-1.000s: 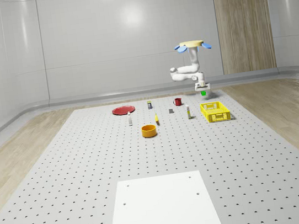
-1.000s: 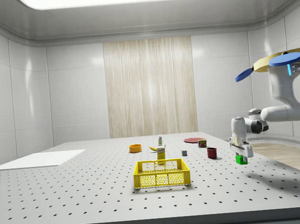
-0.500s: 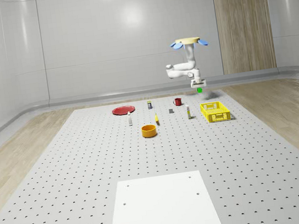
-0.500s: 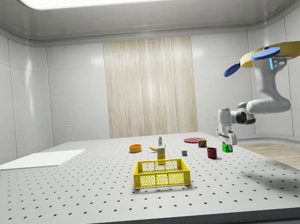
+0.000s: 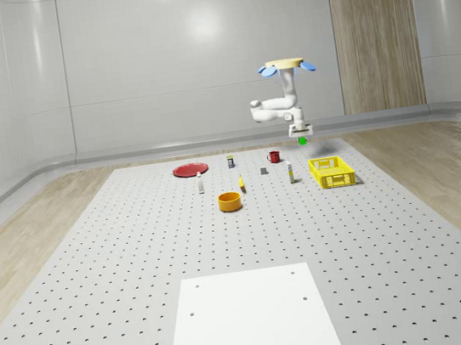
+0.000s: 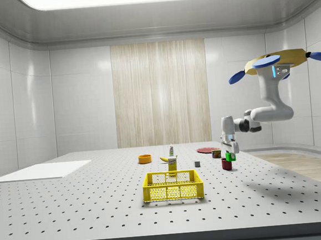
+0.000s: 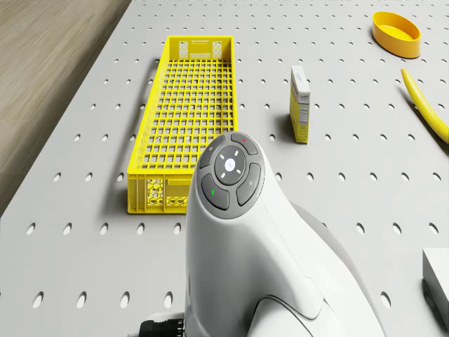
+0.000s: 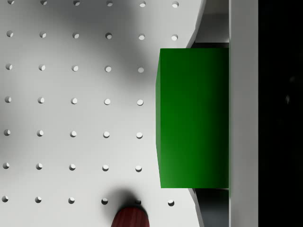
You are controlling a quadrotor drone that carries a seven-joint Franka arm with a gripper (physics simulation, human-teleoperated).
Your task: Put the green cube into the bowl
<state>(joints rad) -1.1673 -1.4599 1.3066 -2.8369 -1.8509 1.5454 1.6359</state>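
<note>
The green cube point(image 5: 302, 140) hangs in the air, with my gripper point(image 5: 300, 135) shut on it. In the side view the cube point(image 6: 229, 157) and gripper point(image 6: 228, 151) sit just above the red mug point(image 6: 227, 164). The wrist view has the cube point(image 8: 193, 118) pressed against one finger point(image 8: 243, 118), with perforated table below. The drone point(image 5: 284, 66) hovers over the table's far part, between the mug point(image 5: 274, 157) and the yellow basket point(image 5: 332, 172). The orange bowl point(image 5: 230, 201) rests nearer the camera, to the whole-scene view's left of the drone. It is also in the side view point(image 6: 144, 159) and drone view point(image 7: 396, 31).
A red plate point(image 5: 188, 171), a small bottle point(image 5: 200, 183), a banana point(image 5: 242, 185), a box point(image 5: 290, 174), a grey block point(image 5: 264, 170) and a can point(image 5: 231, 161) stand around the bowl. A white sheet point(image 5: 251, 320) lies at the table's near end.
The drone and arm have shifted to the whole-scene view's left, and to the side view's left, carrying the green cube higher. The cube now hangs near the red mug.
</note>
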